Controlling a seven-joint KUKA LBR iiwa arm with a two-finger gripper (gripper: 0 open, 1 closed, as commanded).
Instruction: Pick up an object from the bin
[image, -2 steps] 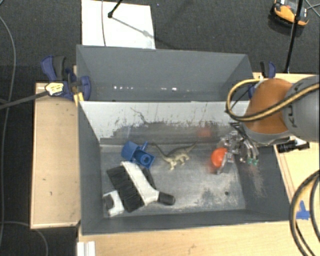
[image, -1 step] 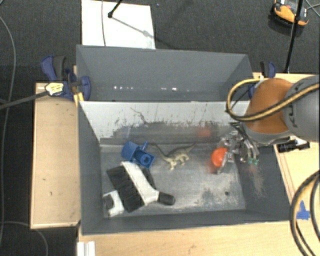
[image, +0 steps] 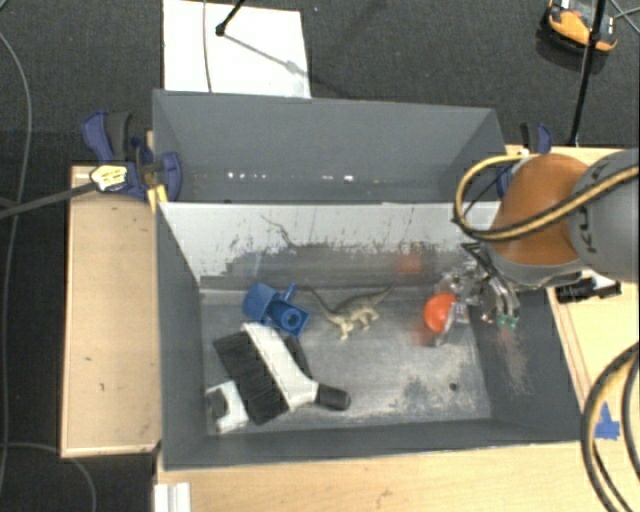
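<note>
Right-centre of the bin (image: 420, 385), fingers (image: 463, 308) sit against the orange ball (image: 437, 312), can't tell if they're open or clamped on it, so I'd worry it rolls off toward the toy dinosaur (image: 355, 318) if only nudged.

You have open floor in the near right part of the bin (image: 420, 385), between the orange ball (image: 437, 313) and the near wall. The left half is crowded: a black-and-white brush (image: 265, 375) lies slantwise near left, a blue block (image: 275, 308) just beyond it, and a small tan dinosaur (image: 353, 318) mid-floor. The arm (image: 540, 220) blocks the right wall, with the ball just beside its tip.
</note>
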